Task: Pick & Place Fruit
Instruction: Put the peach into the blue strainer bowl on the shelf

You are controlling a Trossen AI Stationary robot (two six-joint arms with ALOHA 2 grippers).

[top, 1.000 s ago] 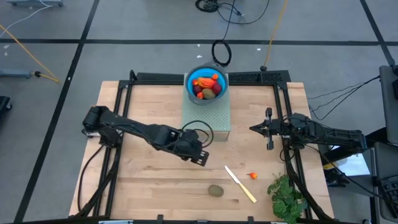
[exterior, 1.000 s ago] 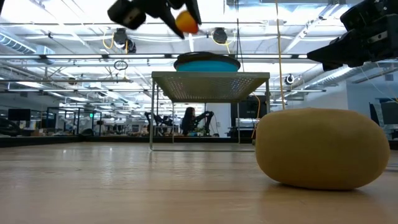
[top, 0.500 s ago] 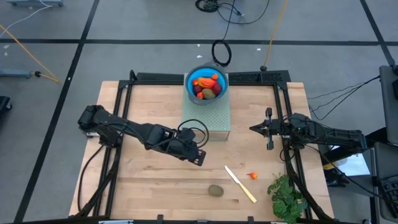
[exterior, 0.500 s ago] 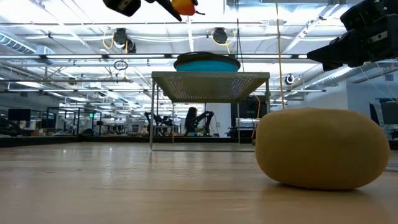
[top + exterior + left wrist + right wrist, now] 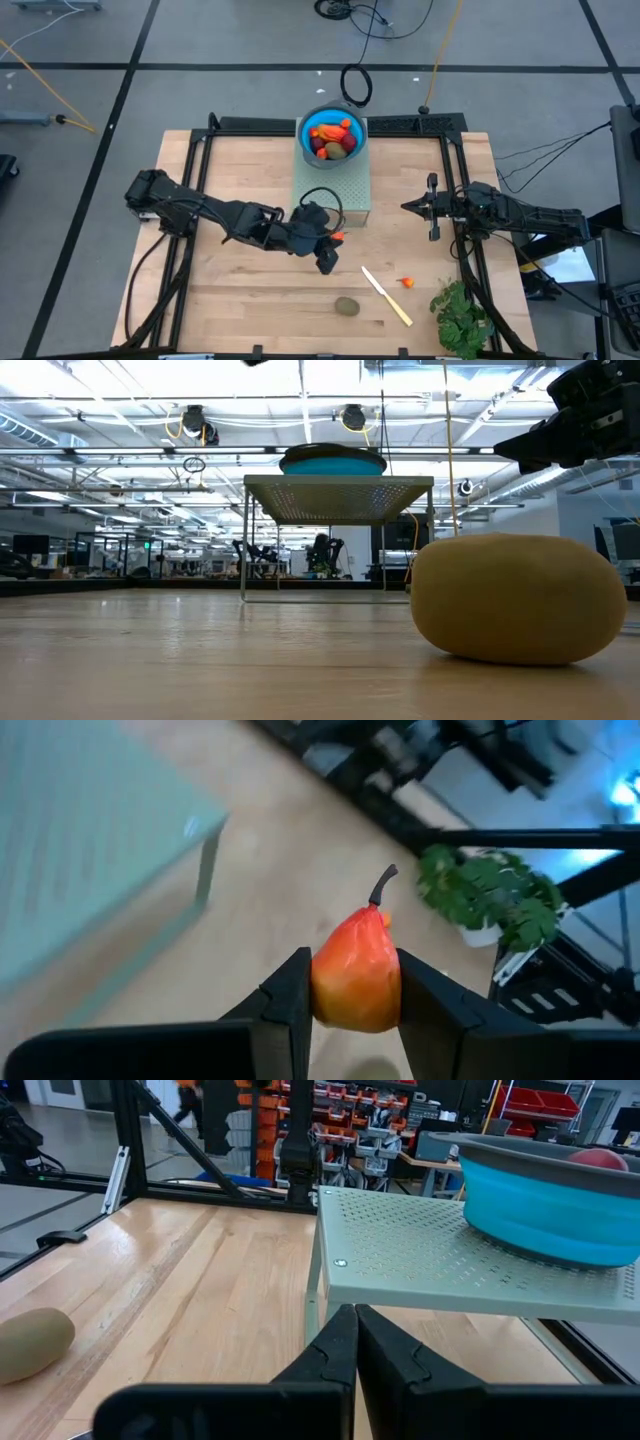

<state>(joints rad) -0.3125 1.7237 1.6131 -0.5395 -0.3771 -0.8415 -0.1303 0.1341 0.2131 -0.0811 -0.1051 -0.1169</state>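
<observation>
- Red-orange and pear-shaped, a glossy toy fruit with a dark curved stem (image 5: pixel 356 982) is sitting clamped between the two dark fingers (image 5: pixel 287 1005) of the left gripper (image 5: pixel 331 244), which is hanging above the middle of the pale wooden desk (image 5: pixel 240 180), at about 7 o'clock from the perforated grey-green metal stand (image 5: pixel 340 192).
- In the high view only a small orange spot of that fruit is showing at the gripper's tip.
- The blue round bowl (image 5: pixel 309 127) is resting on the stand at the desk's 12 o'clock edge, holding orange, dark red and brown-green toy pieces (image 5: pixel 334 141).
- A brown-green oval kiwi-like toy (image 5: pixel 346 306) is lying on the desk at 6 o'clock; it is filling the right half of the low view.
- A long cream toy knife (image 5: pixel 386 296) is lying slantwise just at 2 o'clock of the kiwi, and a tiny orange-red bit (image 5: pixel 407 283) is lying just beyond it at 3 o'clock.
- A green leafy bunch (image 5: pixel 462 316) is lying at the desk's 5 o'clock corner.
- The right gripper (image 5: pixel 432 207) is waiting at the desk's 3 o'clock side, its fingers (image 5: pixel 341 1342) pressed together with nothing between them.
</observation>
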